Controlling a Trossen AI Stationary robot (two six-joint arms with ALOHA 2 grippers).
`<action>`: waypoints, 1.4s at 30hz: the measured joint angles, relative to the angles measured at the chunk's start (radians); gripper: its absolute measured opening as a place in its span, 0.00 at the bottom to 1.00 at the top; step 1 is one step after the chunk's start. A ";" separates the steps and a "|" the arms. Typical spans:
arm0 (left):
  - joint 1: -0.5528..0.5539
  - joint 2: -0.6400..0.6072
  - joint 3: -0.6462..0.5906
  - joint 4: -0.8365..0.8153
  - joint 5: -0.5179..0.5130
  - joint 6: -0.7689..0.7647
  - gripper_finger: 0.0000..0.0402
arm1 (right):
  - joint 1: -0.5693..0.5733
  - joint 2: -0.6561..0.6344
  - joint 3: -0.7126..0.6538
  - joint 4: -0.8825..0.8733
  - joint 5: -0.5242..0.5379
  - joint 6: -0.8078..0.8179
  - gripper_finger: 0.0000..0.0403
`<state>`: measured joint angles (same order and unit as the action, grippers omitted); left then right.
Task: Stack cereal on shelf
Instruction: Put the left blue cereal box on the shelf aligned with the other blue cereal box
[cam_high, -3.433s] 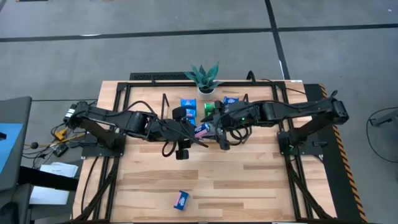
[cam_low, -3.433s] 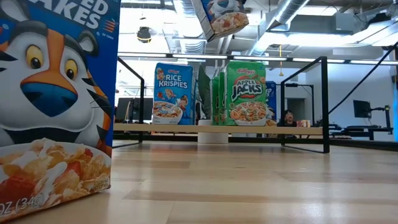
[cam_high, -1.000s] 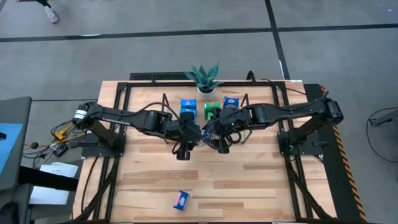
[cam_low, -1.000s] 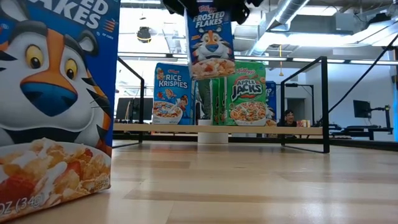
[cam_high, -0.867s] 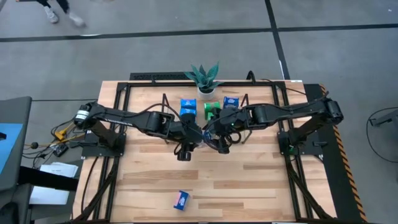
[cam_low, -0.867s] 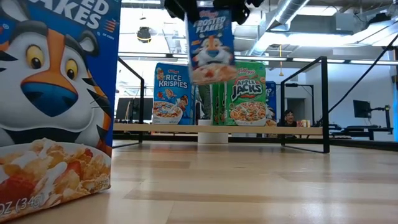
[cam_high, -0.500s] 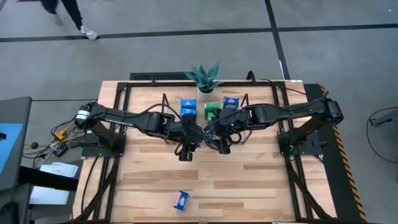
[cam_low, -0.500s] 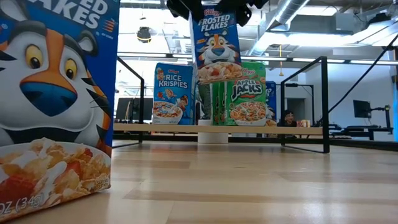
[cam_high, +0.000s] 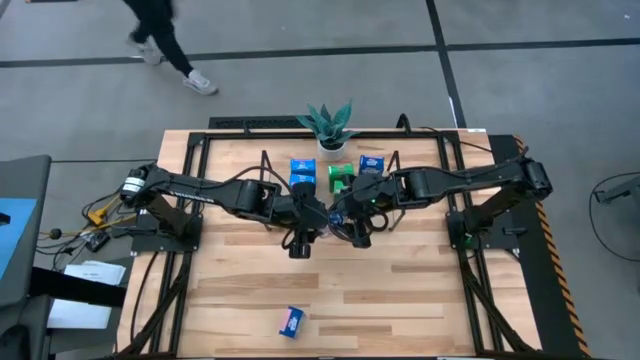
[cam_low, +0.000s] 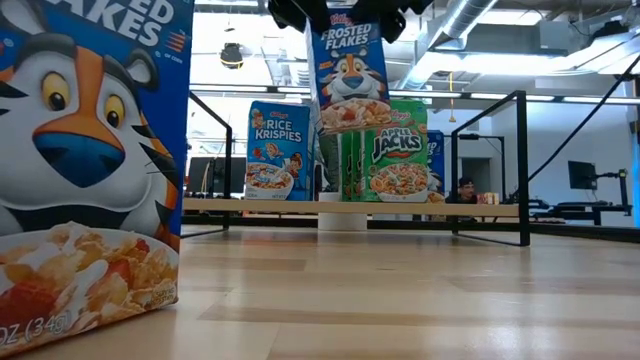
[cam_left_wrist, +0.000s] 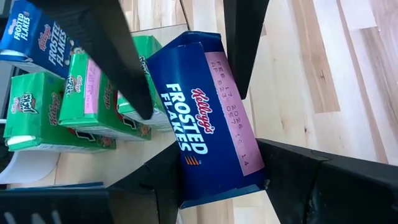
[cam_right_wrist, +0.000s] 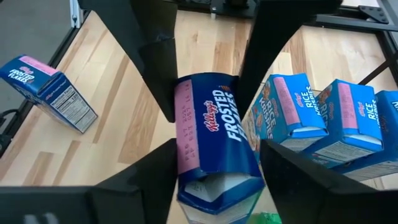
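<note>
A blue Frosted Flakes cereal box (cam_low: 347, 75) hangs upright, high over the table's middle. My left gripper (cam_left_wrist: 214, 186) is shut on its top end. My right gripper (cam_right_wrist: 214, 174) reaches in from the other side. Its fingers (cam_left_wrist: 134, 81) stand close on either side of the same top end, and I cannot tell whether they touch. At the far edge the shelf (cam_low: 220, 205) carries upright boxes: Rice Krispies (cam_low: 277, 150), green Apple Jacks (cam_low: 398, 150), and more behind them. Another Frosted Flakes box (cam_high: 291, 320) stands upright near the table's front edge. My left gripper pinches the box's top end (cam_left_wrist: 205, 174) between its two fingers (cam_left_wrist: 155, 180), at the corner toward the left arm. One finger is on each broad face. The fingers slant down from the table's left, along the pink top. The box hangs upright below them, clear of the table.
A potted plant (cam_high: 330, 122) stands behind the shelf at the far edge. Black frame rails (cam_high: 190, 200) run along both sides of the table. A person (cam_high: 160, 40) walks across the floor beyond it. Bare wood lies between the shelf and the standing box.
The hanging box has swung: it dipped, then settled slightly lower and a little toward the table's right, with its tilt straightened. Both arms have stayed together over the table's middle.
</note>
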<state>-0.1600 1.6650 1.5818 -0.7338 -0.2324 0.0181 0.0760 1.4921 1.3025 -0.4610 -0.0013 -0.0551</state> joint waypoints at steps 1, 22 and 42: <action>0.000 0.000 0.000 0.000 -0.001 0.000 0.43 | 0.000 0.000 0.000 0.000 0.000 -0.001 0.59; -0.003 -0.038 0.101 -0.167 -0.028 -0.098 0.58 | -0.008 -0.090 0.000 -0.006 0.000 -0.003 0.25; -0.042 -0.076 0.325 -0.331 -0.195 -0.114 0.60 | -0.374 -0.583 -0.221 -0.121 0.003 -0.069 0.25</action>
<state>-0.2023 1.5894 1.9068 -1.0645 -0.4275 -0.0963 -0.2982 0.9095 1.0817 -0.5821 0.0019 -0.1246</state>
